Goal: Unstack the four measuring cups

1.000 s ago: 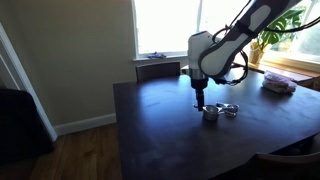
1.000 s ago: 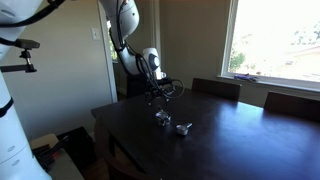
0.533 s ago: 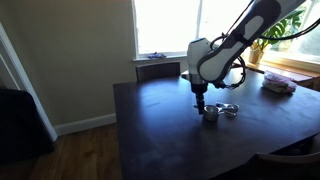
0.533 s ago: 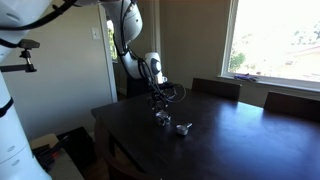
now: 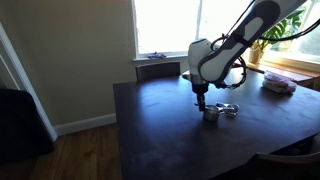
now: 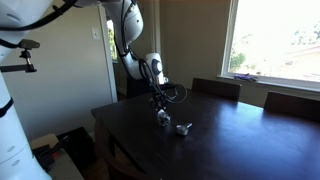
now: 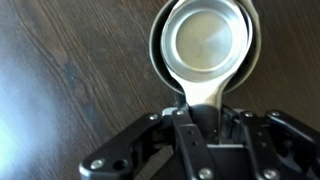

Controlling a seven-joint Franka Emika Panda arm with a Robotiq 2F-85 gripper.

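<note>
Since a second ago the arm has dipped a little, bringing the tool (image 5: 201, 103) down close over the stack of measuring cups (image 5: 210, 114) on the dark worktop (image 5: 160, 130). Just right of the stack lies a loose cup (image 5: 230, 110), apart from it, so the unstacking looks partly done. In the wrist view the stack (image 7: 207, 40) shows at least two cups nested. Their handle (image 7: 205, 92) runs back between the jaws, which flank it closely; whether they already pinch it I cannot tell. The next move calls for gripping the top handle alone, then lifting straight up
</note>
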